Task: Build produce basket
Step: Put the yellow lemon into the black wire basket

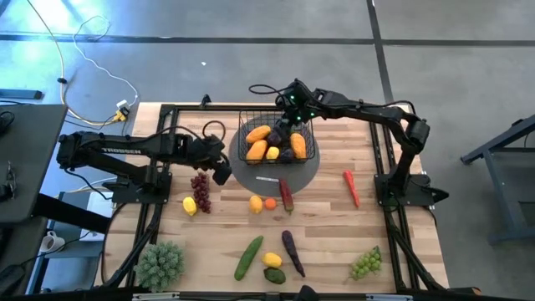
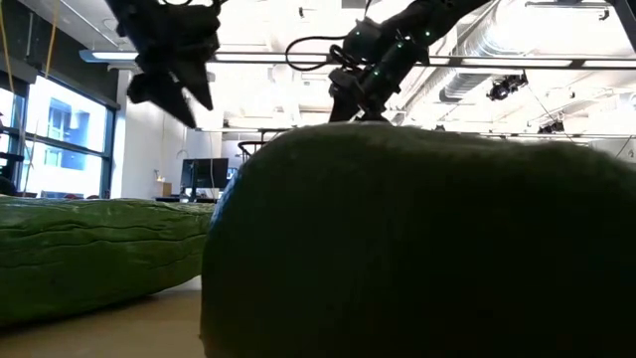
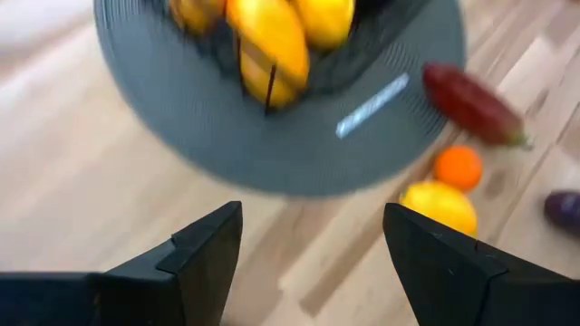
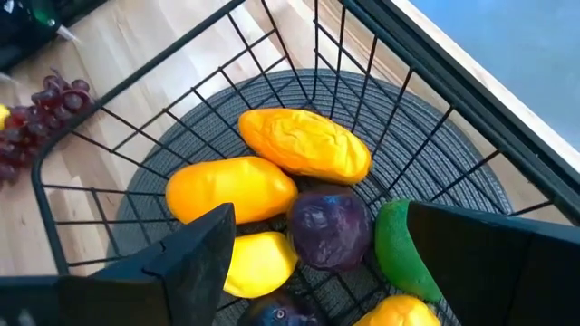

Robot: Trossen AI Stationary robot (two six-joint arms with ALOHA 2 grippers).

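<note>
The black wire basket (image 1: 277, 139) stands on a flat grey round disc (image 1: 276, 171) at the table's far middle. It holds orange-yellow fruits (image 4: 304, 142), a lemon (image 4: 258, 263), two purple plums (image 4: 330, 227) and a green piece (image 4: 399, 250). My right gripper (image 4: 319, 210) hangs open above the basket's inside (image 1: 289, 115). My left gripper (image 3: 313, 215) is open over bare wood just left of the disc (image 1: 221, 170). Loose produce lies on the table: purple grapes (image 1: 199, 186), lemons (image 1: 256, 203), a small orange (image 1: 270, 202), a dark red chili (image 1: 286, 194), a red chili (image 1: 351, 186), a cucumber (image 1: 248, 257), an eggplant (image 1: 292, 251) and green grapes (image 1: 366, 263).
A green leafy bunch (image 1: 160, 264) sits at the near left corner. Another lemon (image 1: 190, 205) lies near the purple grapes. A lemon (image 1: 272, 260) and a dark green fruit (image 1: 274, 274) lie by the near edge; the green fruit and the cucumber fill the low view (image 2: 417, 249). Bare wood shows between the red chili and the eggplant.
</note>
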